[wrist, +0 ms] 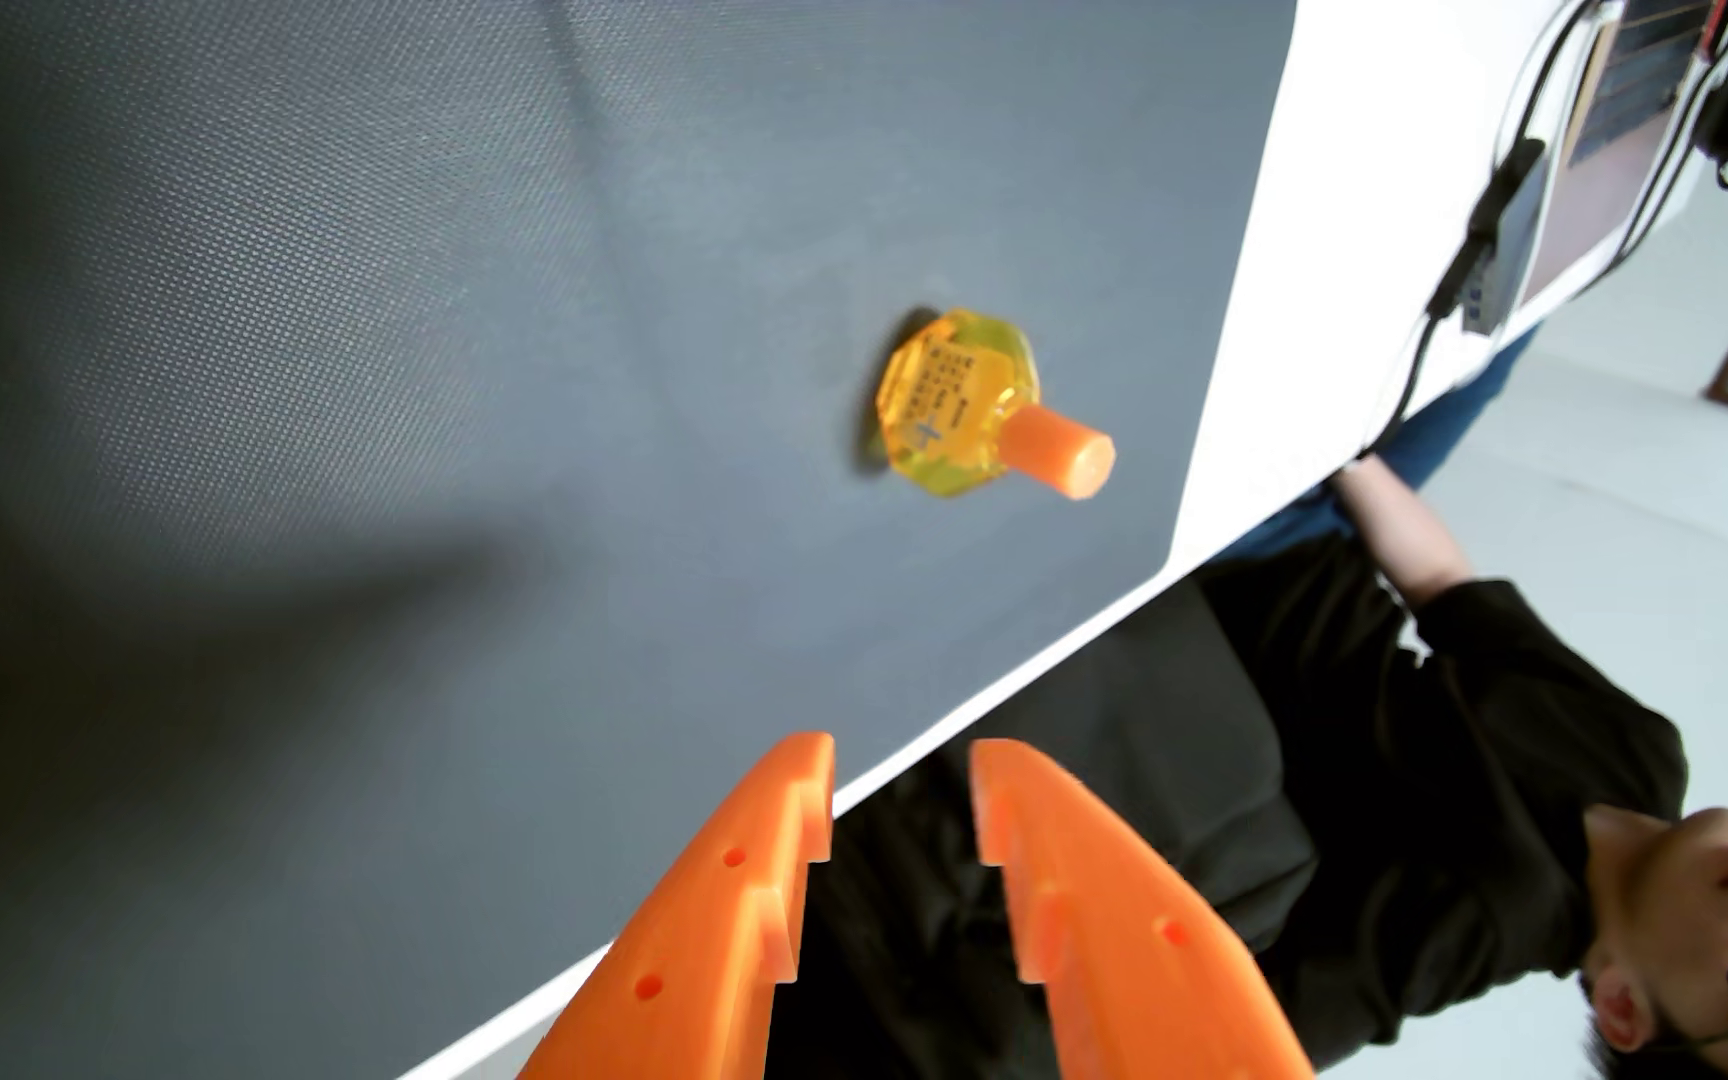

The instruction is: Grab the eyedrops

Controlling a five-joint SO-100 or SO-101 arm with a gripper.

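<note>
Eyedrops lie ungrasped on the tabletop, well apart from my gripper, narrowly parted and empty; approach and grasp remain.

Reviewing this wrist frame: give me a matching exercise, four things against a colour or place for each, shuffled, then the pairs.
Things:
1. eyedrop bottle
2. bottle cap
3. end effector
4. mat

Descriptions:
A. dark grey, covering most of the table
B. orange cylinder, pointing right in the wrist view
C. clear yellow, lying on the mat
D. two orange fingers apart, at the bottom edge, holding nothing

Pairs: 1-C, 2-B, 3-D, 4-A
</note>
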